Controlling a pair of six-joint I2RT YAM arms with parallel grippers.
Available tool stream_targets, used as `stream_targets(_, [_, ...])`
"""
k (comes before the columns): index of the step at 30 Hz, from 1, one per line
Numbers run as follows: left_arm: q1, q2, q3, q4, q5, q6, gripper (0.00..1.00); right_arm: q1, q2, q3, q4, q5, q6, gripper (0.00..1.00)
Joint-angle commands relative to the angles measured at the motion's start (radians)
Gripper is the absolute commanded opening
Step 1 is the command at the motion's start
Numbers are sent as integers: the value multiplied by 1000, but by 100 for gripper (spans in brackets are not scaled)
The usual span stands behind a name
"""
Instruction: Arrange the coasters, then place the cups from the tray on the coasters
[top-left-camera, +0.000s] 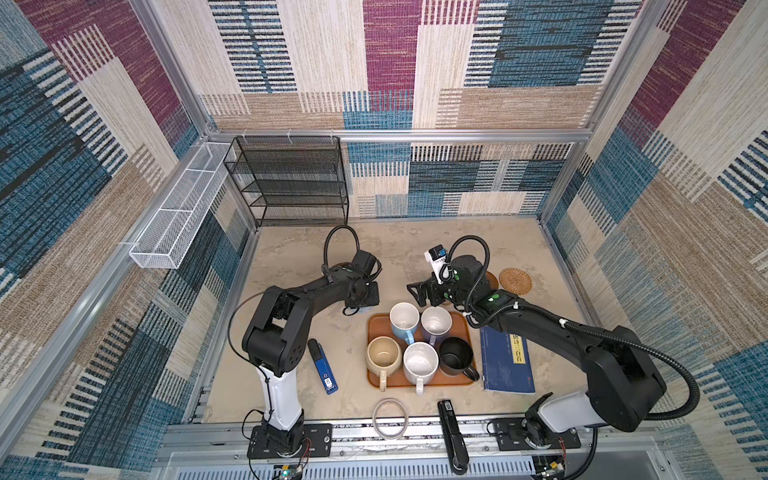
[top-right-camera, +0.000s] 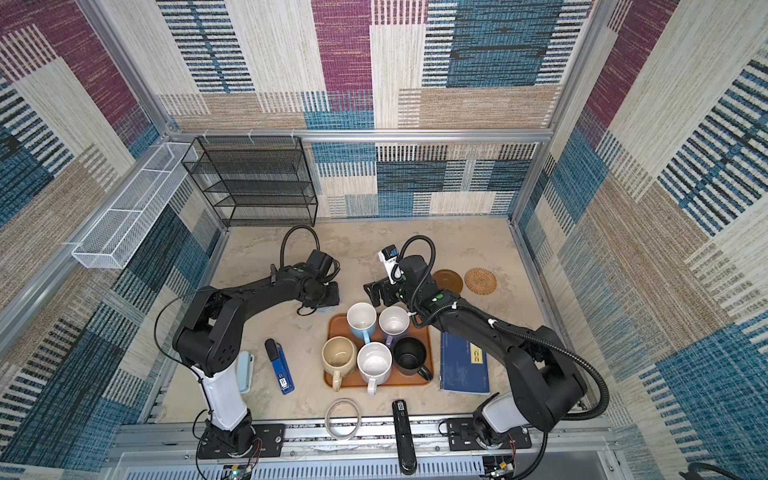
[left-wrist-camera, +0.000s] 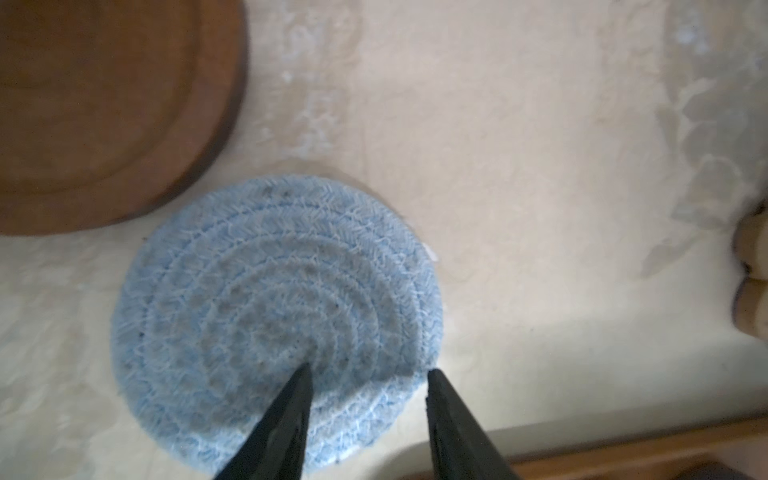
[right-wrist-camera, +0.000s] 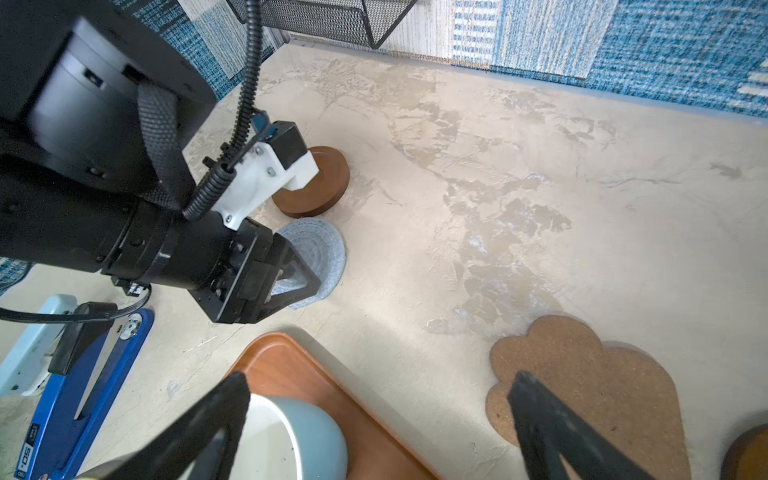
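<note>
Arranging under way: my left claw (left-wrist-camera: 369, 369) hangs part-open astride the rim of the blue-grey woven coaster (left-wrist-camera: 270, 282), just beyond the tray's (top-left-camera: 377, 326) far left corner; my right claw (right-wrist-camera: 380, 376) gapes wide and empty over the tray's far edge. Five coasters (top-right-camera: 481, 281) lie on the worktop (top-left-camera: 415, 249), arranging apparently unfinished; all five cups (top-left-camera: 404, 318) wait on the tray.

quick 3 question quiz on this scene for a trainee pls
1. How many cups stand on the tray?
2. True or false: the right pincer grips a cup.
3. Which coaster is the left pincer down at? A rattan, B blue woven coaster, C flower-shaped.
Key: 1 five; 2 false, it is open and empty; 3 B.
</note>
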Motion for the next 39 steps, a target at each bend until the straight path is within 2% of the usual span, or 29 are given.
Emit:
stream_targets(1, [-11, 43, 40, -58, 62, -14, 48, 1, 2, 2, 33, 19, -13, 100])
stream_targets(6, [-11, 144, 189, -122, 8, 3, 48, 1, -4, -6, 35, 32, -15, 100])
stream_targets(16, [2, 285, 399, -170, -15, 8, 48, 1, -30, -27, 32, 81, -19, 100])
stream_targets(21, [15, 293, 408, -183, -76, 10, 48, 1, -27, -29, 35, 93, -22, 100])
stream_targets(31, [35, 301, 411, -132, -1, 27, 50, 1, -2, -26, 44, 99, -22, 100])
stream_targets(39, [39, 278, 488, -162, 32, 50, 61, 1, -17, -33, 64, 123, -19, 100])
